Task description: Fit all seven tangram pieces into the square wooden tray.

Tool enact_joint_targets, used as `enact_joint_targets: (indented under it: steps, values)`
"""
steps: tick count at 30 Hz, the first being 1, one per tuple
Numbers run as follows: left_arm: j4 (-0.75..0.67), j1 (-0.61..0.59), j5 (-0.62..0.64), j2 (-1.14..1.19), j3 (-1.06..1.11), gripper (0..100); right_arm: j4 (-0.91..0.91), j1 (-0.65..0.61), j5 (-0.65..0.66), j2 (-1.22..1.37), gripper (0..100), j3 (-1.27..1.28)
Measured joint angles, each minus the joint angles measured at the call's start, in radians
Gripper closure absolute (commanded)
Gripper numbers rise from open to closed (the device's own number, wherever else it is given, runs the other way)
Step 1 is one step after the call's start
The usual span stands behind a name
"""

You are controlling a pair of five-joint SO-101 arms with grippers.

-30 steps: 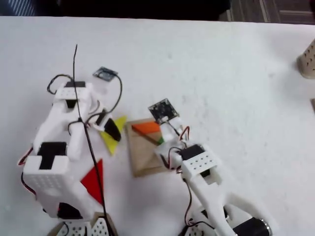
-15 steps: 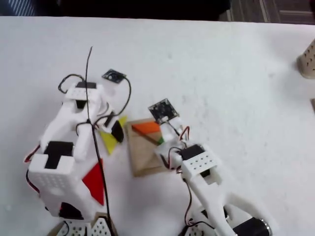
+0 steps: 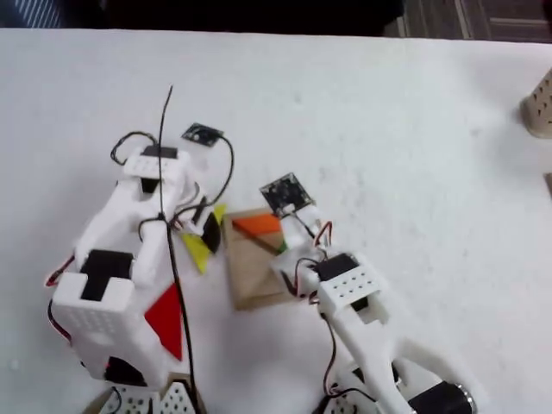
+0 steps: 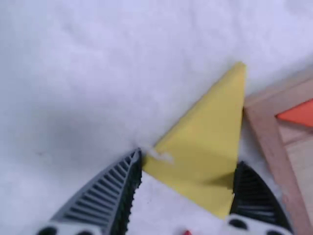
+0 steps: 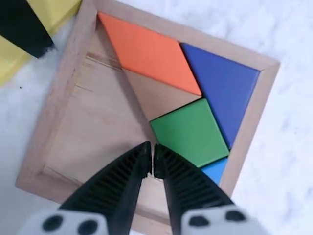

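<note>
Red triangle [image 3: 166,319]: flat on the tabletop, near edge.
Right gripper [image 5: 150,159]: fingers pressed together, above wooden tray [image 5: 58,93].
Tray contents: green square [image 5: 190,132], blue triangle [image 5: 225,93], orange parallelogram [image 5: 149,54].
Left gripper [image 4: 189,161]: pinching yellow triangle [image 4: 210,127], which lies flat just beside the tray rim.

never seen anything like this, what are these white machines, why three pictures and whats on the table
These are two small white robot arms at a table, doing a tangram puzzle. The wide picture comes from a camera looking down over the table. The two close-ups come from a camera on each arm's wrist. The left tool appears to grip a yellow triangle lying beside the wooden tray. The right tool hangs shut over the tray, holding nothing. An orange piece, a blue piece, a green piece and a light blue piece already sit in the tray. A red triangle lies on the table.
</note>
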Motion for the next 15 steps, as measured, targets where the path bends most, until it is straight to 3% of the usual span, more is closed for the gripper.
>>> enact_joint_targets:
  steps: [9, 15]
  values:
    - [0.000, -0.005, 0.014, -0.008, 0.002, 90, 0.000, 0.000, 0.000, 0.000, 97.8, 0.000]
    - [-0.083, -0.055, 0.152, -0.104, 0.095, 90, 0.000, 0.000, 0.000, 0.000, 97.8, 0.000]
